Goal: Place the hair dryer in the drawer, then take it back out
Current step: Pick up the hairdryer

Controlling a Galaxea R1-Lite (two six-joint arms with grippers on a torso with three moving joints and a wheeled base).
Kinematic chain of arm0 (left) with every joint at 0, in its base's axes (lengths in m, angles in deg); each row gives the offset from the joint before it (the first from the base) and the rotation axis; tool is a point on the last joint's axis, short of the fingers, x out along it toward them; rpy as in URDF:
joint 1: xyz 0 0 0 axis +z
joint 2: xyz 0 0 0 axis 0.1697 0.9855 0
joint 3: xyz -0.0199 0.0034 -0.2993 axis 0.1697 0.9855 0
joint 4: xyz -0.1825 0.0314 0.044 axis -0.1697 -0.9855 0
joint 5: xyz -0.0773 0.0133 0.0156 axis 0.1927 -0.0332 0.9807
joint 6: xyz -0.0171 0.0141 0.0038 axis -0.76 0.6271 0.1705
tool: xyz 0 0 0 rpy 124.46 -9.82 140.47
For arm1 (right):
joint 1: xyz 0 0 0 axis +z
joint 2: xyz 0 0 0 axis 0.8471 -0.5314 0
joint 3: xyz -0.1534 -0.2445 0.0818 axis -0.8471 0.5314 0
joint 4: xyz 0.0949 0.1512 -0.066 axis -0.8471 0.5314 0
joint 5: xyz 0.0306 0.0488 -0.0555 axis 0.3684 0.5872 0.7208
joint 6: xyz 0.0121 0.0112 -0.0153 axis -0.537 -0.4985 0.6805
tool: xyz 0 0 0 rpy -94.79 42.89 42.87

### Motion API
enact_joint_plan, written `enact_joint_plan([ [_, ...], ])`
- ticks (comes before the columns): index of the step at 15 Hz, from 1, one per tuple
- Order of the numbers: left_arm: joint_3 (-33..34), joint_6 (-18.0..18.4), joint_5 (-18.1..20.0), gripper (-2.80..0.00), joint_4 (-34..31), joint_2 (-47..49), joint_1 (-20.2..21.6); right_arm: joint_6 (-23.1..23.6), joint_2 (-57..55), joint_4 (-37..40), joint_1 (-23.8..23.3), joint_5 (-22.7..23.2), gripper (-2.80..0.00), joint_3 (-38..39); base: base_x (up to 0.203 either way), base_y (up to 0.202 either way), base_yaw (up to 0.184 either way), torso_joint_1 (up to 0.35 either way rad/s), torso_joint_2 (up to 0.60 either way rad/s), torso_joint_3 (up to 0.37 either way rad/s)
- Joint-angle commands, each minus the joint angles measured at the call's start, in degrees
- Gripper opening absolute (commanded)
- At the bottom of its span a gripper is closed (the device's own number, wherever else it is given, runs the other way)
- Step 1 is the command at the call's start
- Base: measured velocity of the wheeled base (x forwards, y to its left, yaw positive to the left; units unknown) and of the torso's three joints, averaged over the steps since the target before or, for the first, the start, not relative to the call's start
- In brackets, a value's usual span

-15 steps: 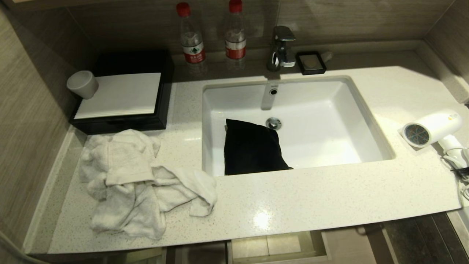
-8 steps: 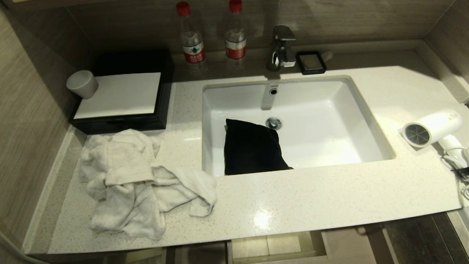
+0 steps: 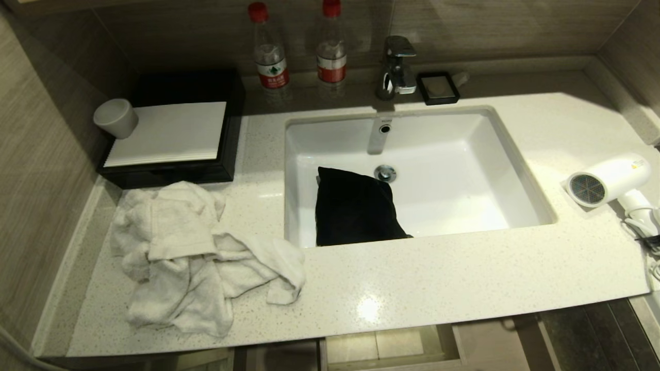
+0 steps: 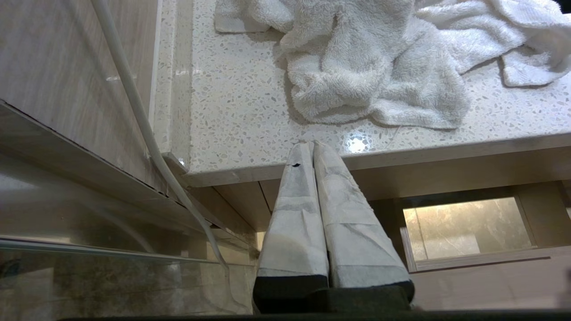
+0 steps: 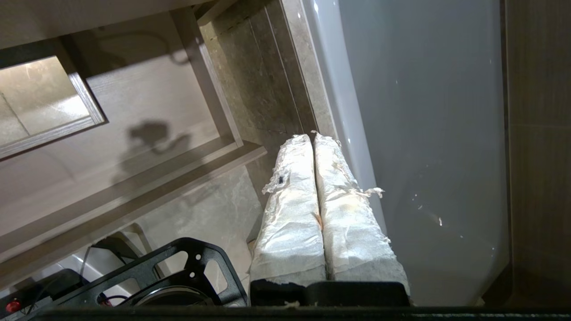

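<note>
Fingers of the right gripper [image 5: 312, 138] are pressed together on nothing, hanging low beside the pulled-out drawer [image 5: 147, 178] and a bathtub, over the floor. Likewise clenched and empty, the left gripper [image 4: 310, 145] sits parked just below the countertop [image 3: 464, 273] edge, near the crumpled towel [image 4: 370, 67]. One hair dryer [image 3: 608, 180] lies on the counter's far right, grille toward the sink [image 3: 454, 170], cord at the edge. Two bottles [image 3: 269, 49] stand behind; one black cloth [image 3: 353, 206] lies in the basin. Bare counter separates sink and dryer.
</note>
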Motion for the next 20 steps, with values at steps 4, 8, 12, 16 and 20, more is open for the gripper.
enact_joint_plan([
  [4,0.0,0.0,0.0,-2.80,0.0,0.0,0.0,0.5,0.0,-0.8,-0.5,0.1,-2.80,0.5,0.000,0.000,0.000,0.000,0.00,0.000],
  [8,0.1,0.0,0.0,-2.80,0.0,0.0,0.0,1.8,-1.7,-0.8,0.4,0.5,-2.80,0.0,0.000,0.000,0.000,0.000,0.00,0.000],
  [12,0.1,0.0,0.0,-2.80,0.0,0.0,0.0,2.0,-3.8,-1.5,3.0,0.7,-2.80,-0.8,0.000,0.000,0.000,0.000,0.00,0.000],
  [16,0.0,0.0,0.0,-2.80,0.0,0.0,0.0,2.2,-6.5,-5.8,3.6,1.0,-2.80,-0.7,0.000,0.000,0.000,0.000,0.00,0.000],
  [20,0.1,0.0,0.0,-2.80,0.0,0.0,0.0,2.5,-11.3,-10.5,4.4,1.4,-2.80,-0.8,0.000,0.000,0.000,0.000,0.00,0.000],
])
